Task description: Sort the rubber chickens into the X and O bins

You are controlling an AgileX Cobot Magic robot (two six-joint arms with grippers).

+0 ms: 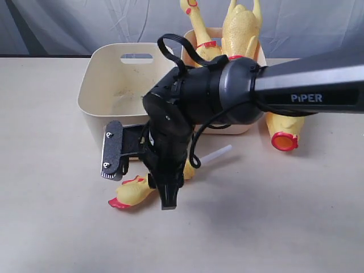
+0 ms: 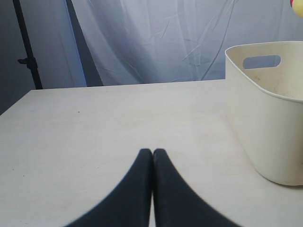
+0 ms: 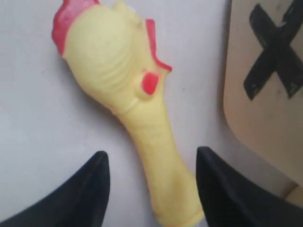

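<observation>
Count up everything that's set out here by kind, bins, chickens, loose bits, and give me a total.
Cream-white plastic bins: 2
Whole yellow rubber chickens, both standing in one bin: 2
Loose yellow rubber chicken pieces, lying outside the bins: 2
White tube: 1
Total: 7

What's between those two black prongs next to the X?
The neck of a yellow chicken, lying between the open fingers of the right gripper. The right wrist view shows it.

Open table [image 1: 51, 216] around chicken head [image 1: 133, 192] (X bin [image 1: 94, 111] just beside)
</observation>
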